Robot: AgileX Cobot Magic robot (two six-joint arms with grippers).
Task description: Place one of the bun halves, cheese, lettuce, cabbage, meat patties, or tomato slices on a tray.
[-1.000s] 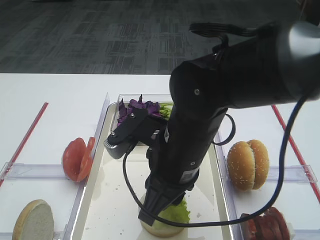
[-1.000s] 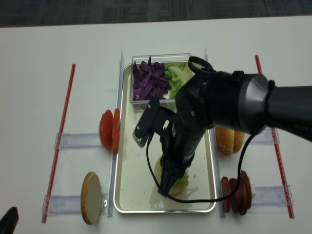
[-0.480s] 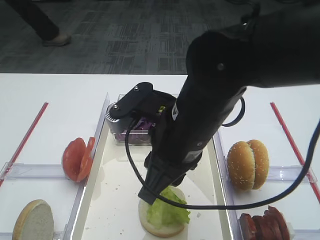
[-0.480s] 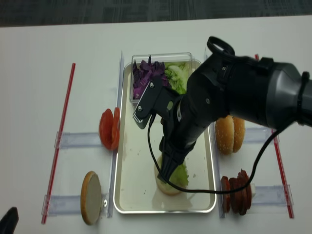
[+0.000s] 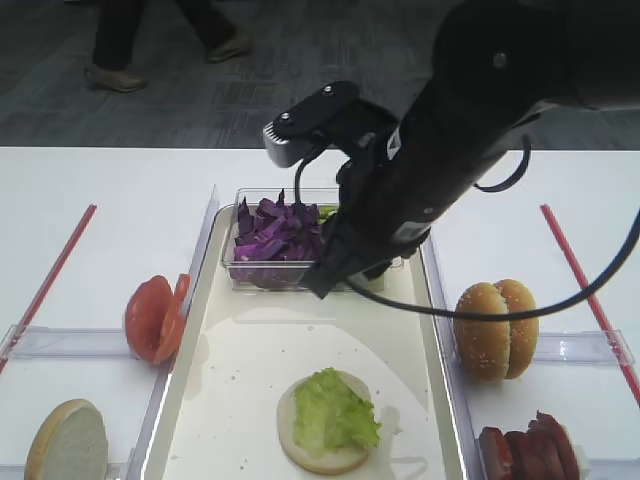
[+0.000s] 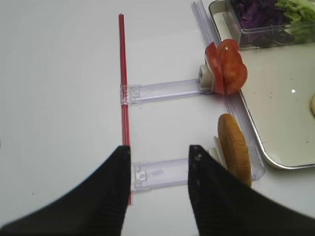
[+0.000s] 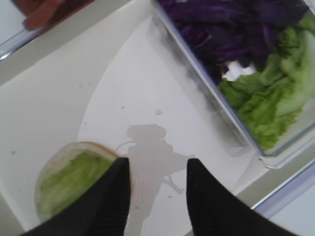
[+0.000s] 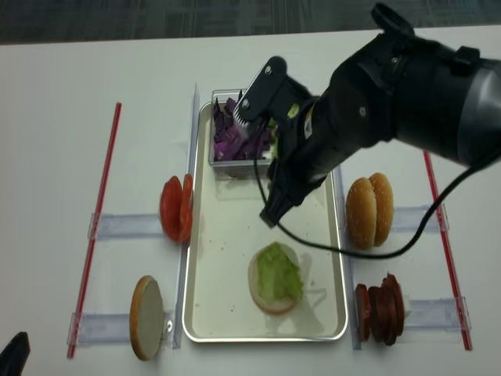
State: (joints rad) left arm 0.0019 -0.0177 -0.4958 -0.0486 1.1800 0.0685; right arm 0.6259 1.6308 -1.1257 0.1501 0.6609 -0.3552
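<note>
Take the tray [image 8: 205, 313] as your landmark on the white counter [image 8: 55, 157]. Near its front end lies one pale bun half [image 5: 322, 459], cut face up, with a ruffled leaf of lettuce [image 5: 333, 410] resting on top of it. Your right gripper [image 7: 156, 196] hangs above the tray's middle, between that bun and the clear tub [image 5: 232, 270] at the tray's far end; its jaws are spread apart with nothing between them, and its shadow falls on the bare tray floor just beside the bun. The tub holds the purple cabbage [image 8: 235, 131] on its left side and more green leaves [image 7: 268, 96] on its right.

Off the tray's left edge, the tomato slices [image 8: 175, 207] stand on edge in a clear holder, and nearer you another bun half [image 8: 145, 316] stands on edge in a second holder. Off the right edge, two sesame-topped bun halves [image 8: 371, 211] stand together, with the meat patties [image 8: 381, 309] in a row nearer the front.

Your left gripper [image 6: 158, 169] is well left of the tray, over bare counter beside a red strip [image 6: 123, 83]; its jaws are spread and hold nothing.
</note>
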